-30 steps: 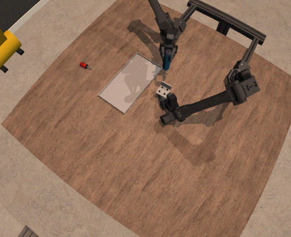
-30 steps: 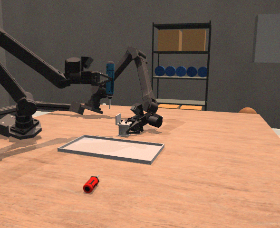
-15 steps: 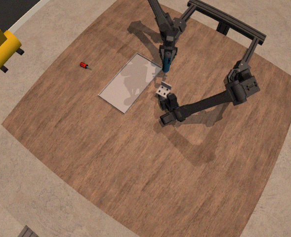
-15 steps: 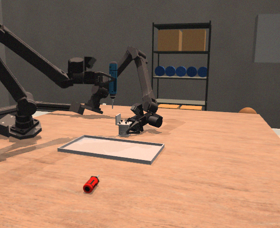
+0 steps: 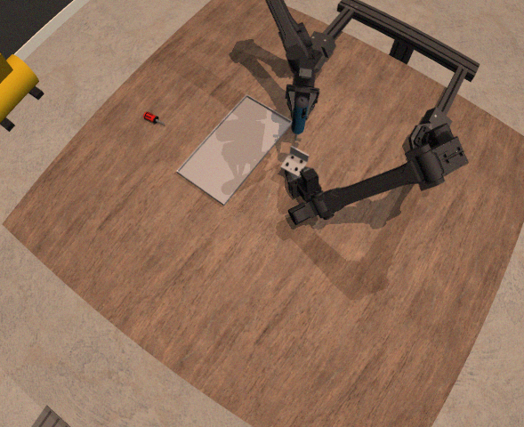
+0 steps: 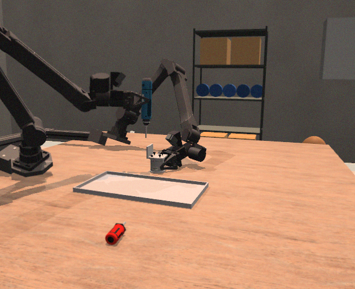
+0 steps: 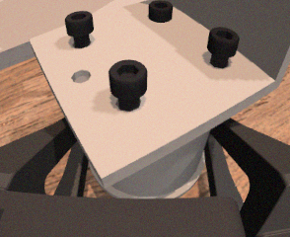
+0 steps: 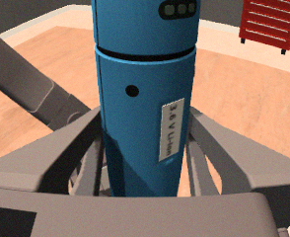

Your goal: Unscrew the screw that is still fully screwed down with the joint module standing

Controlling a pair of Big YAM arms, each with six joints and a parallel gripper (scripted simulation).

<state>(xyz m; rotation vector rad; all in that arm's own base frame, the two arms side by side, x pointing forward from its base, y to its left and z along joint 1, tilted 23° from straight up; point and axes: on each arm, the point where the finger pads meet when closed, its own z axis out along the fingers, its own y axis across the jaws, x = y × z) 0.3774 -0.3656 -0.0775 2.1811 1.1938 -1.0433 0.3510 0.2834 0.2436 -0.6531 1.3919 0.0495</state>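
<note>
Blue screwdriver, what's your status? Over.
Right gripper: holding electric screwdriver upright, bit off the screws. Left gripper: around standing joint module, grip unclear. No obstruction seen.

A pale label (image 8: 172,129) running lengthwise down the blue barrel of the electric screwdriver (image 5: 299,120) (image 6: 149,100) (image 8: 144,114) reads "3.6 V Li-Ion" in dark lettering, its characters turned sideways along the upright tool, and this is the only wording that can be read.
</note>
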